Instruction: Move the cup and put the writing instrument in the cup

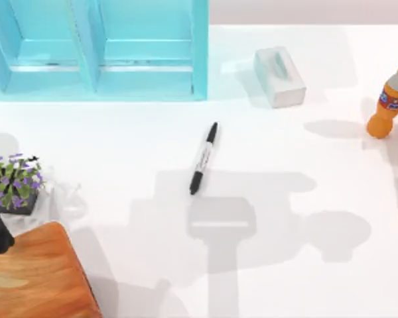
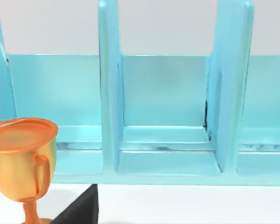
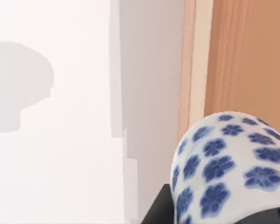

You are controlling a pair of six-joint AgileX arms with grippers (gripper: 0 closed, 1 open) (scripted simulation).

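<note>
Carrying the cup (image 3: 231, 168), pinched in the right gripper's claw at the right wrist view's lower right, precedes setting it upright near the marker pen (image 1: 203, 158) lying mid-frame on the table (image 1: 305, 199).

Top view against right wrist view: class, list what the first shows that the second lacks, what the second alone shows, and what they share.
Top view alone: the marker pen lying flat mid-table, the blue shelf, a tissue box, an orange bottle upright near the right edge, a potted plant and a wooden board at the left.

Right wrist view alone: the cup, white with blue flowers, seen close up against a wood-coloured surface.

Shared: the white table with shadows cast on it.
</note>
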